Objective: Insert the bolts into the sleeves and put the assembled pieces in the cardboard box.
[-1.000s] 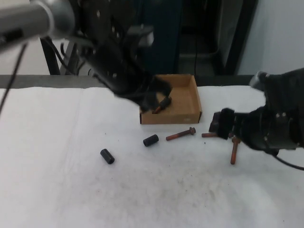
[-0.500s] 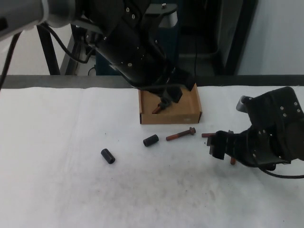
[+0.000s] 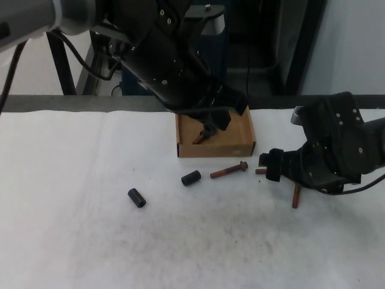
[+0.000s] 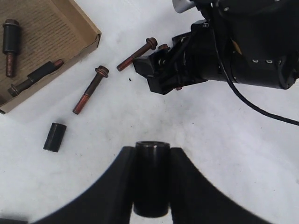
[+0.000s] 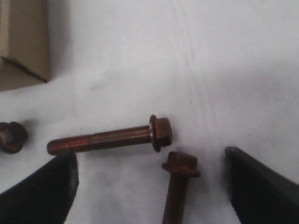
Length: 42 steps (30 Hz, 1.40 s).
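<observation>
No readable text, labels, numbers or signs. Cardboard box (image 3: pixel 216 148) walls plain brown. Tabletop (image 3: pixel 180 241) cover plain white.

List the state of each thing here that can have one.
left gripper, shut on the held sleeve.
held sleeve, upright between the fingers, no bolt in it.
right gripper, open, over the loose bolts.
loose bolts, lying flat, not inserted.
loose sleeves, two, lying on the cloth, no bolts in them.
cardboard box, open on top, two assembled pieces inside.
</observation>
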### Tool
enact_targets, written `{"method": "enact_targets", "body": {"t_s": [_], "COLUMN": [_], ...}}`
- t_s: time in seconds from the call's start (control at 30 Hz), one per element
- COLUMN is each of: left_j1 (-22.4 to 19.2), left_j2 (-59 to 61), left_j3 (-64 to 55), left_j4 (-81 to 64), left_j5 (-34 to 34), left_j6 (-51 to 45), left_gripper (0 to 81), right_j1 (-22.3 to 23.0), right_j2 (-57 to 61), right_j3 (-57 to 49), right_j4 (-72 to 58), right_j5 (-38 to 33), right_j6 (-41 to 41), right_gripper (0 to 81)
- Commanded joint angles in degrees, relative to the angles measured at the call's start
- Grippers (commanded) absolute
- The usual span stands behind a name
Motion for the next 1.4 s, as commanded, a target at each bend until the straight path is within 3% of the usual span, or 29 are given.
{"method": "enact_targets", "body": {"t_s": [0.0,0.1,0.23,0.33,0.73,1.27,1.37], "left_j1": [-0.26,-0.26,-0.26,-0.26,-0.26,-0.24,-0.24], "left_j2": [-1.10,-1.10,-1.10,-1.10,-1.10,-1.10,-1.10], "left_j3": [-0.50,-0.50,-0.50,-0.50,-0.50,-0.50,-0.50], "left_j4": [-0.18,-0.18,-0.18,-0.18,-0.18,0.27,0.27], "left_j5": [0.38,0.38,0.38,0.38,0.38,0.38,0.38], "left_j6": [-0.18,-0.18,-0.18,-0.18,-0.18,-0.18,-0.18], "left_gripper": [0.8,0.8,0.8,0.8,0.8,0.8,0.8], "right_j1": [-0.14,0.74,3.23,4.86,5.22,0.67,0.67], "right_j2": [0.12,0.12,-0.60,-1.07,-0.77,3.05,3.05], "right_j3": [-1.27,-1.36,-1.46,-1.46,-0.10,-0.20,-0.20], "right_j4": [1.69,2.72,5.33,6.54,6.52,3.97,3.97], "right_j5": [0.02,0.82,7.94,10.41,12.52,12.82,12.81], "right_j6": [-0.33,1.37,8.66,11.19,11.32,11.32,11.32], "right_gripper": [73.8,56.3,32.2,21.8,20.4,20.2,11.4]}}
